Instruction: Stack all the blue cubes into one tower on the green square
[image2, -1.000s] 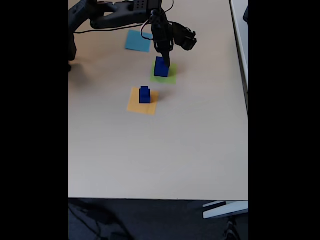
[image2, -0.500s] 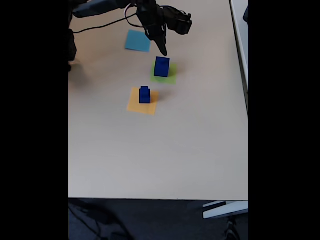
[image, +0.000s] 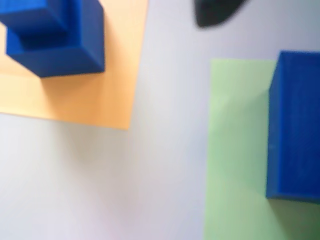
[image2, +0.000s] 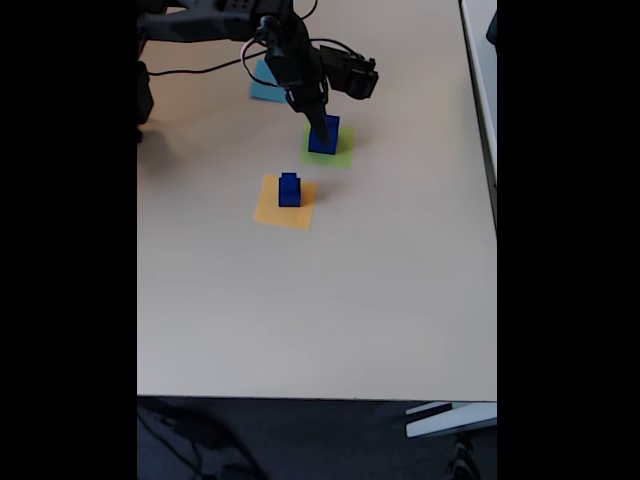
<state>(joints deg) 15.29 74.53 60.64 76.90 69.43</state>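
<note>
Large cube: a big blue cube (image2: 323, 135) sits on the green square (image2: 343, 157), the widest piece laid first as the tower's base.
Small stack: two smaller blue cubes (image2: 289, 189), one atop the other, wait on the orange-yellow square (image2: 283, 213), well apart from the base.
Claw: the claw (image2: 320, 133) hangs over the large cube's upper left; whether its fingers are spread or closed I cannot tell.
Change: half a second earlier the claw was lower, nearer the light-blue square (image2: 262, 88); the cubes have not moved.
Surface: pale surface (image2: 330, 300).
</note>
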